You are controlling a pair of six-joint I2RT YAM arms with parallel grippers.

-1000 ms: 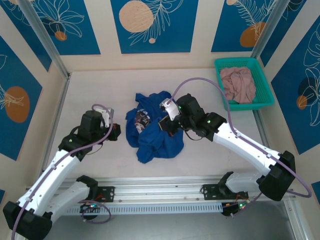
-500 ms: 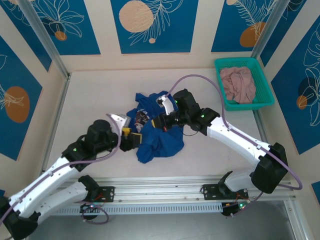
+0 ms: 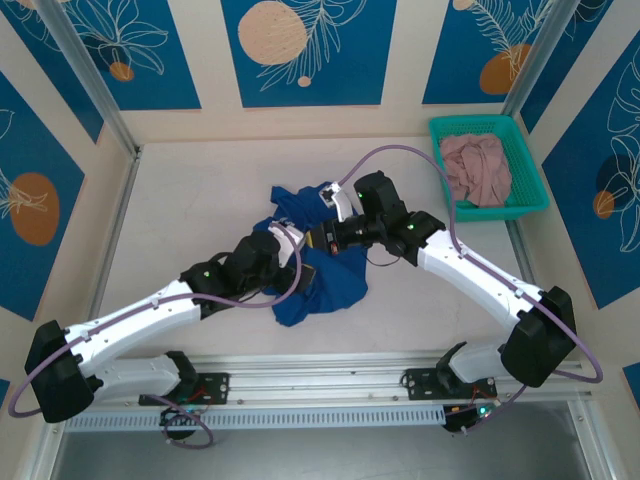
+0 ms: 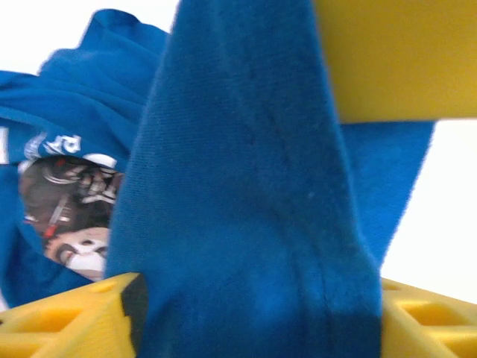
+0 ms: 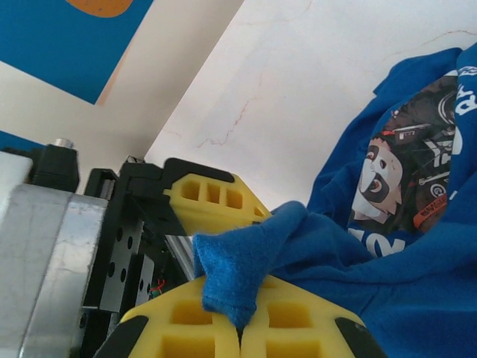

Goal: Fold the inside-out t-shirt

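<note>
The royal-blue t-shirt [image 3: 322, 288] lies crumpled mid-table, a printed graphic [image 5: 402, 179] showing among its folds. My right gripper [image 3: 323, 238] hovers over the heap's upper right. In the right wrist view, the right gripper [image 5: 240, 332] is shut on a small raised fold of the t-shirt [image 5: 246, 261]. My left gripper [image 3: 307, 263] has come in from the left, right beside it. In the left wrist view, the left gripper [image 4: 257, 317] has its yellow fingers [image 4: 67, 321] wide apart, a hanging band of the t-shirt [image 4: 246, 186] filling the gap between them. One left finger [image 5: 212, 201] shows just behind the fold.
A teal basket [image 3: 535, 192] holding a dusty-pink garment [image 3: 477, 168] stands at the back right. Patterned walls close off the back and sides. A metal rail [image 3: 330, 385] runs along the near edge. Bare tabletop [image 3: 190, 200] lies left of the shirt.
My left arm has swung right from the bare table to the shirt, and its jaws have opened. The right gripper has kept its hold on the fold, shifting slightly left.
</note>
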